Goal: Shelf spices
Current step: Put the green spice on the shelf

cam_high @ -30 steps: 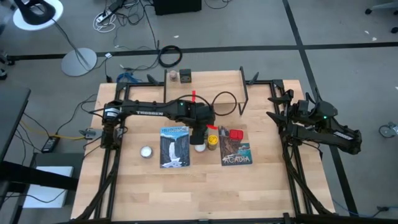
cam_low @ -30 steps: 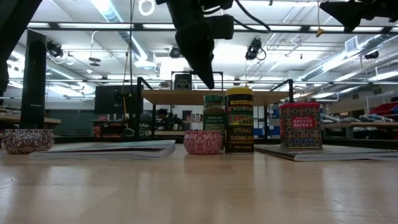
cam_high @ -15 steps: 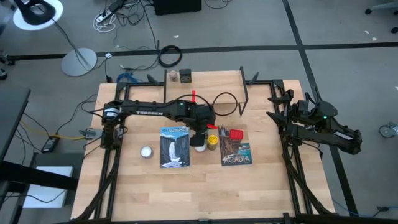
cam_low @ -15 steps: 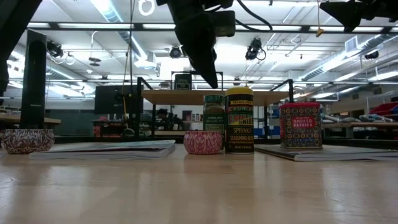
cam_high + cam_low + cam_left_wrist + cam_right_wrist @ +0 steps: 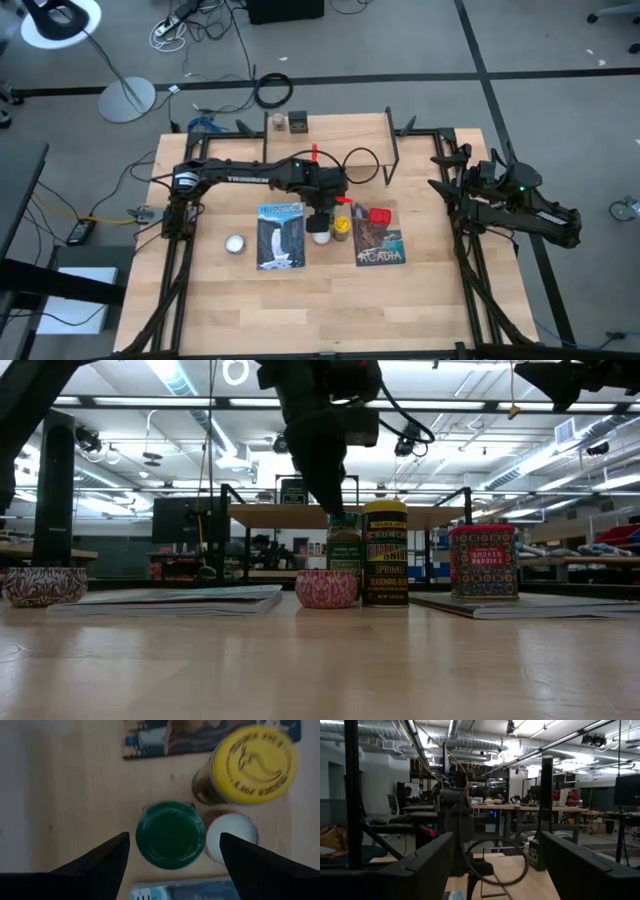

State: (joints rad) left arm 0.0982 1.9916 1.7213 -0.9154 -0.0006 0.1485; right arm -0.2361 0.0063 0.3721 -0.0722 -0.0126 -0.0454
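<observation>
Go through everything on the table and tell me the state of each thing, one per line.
Green jar: upright, lid on, below the open left pincer, not gripped.
Yellow-capped jar: upright, capped.
Red tin: upright on a picture book.
Small patterned bowl with a white top: beside the green jar.
Shelf: standing, one dark tin on top.
Right pincer: open, parked at the table's right edge.

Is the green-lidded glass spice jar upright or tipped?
Upright: the green-lidded glass spice jar shows its round lid from above and stands straight in the low view.

left hand (image 5: 172,851) | lowered over green jar (image 5: 170,835) (fingers spread wider)
</observation>
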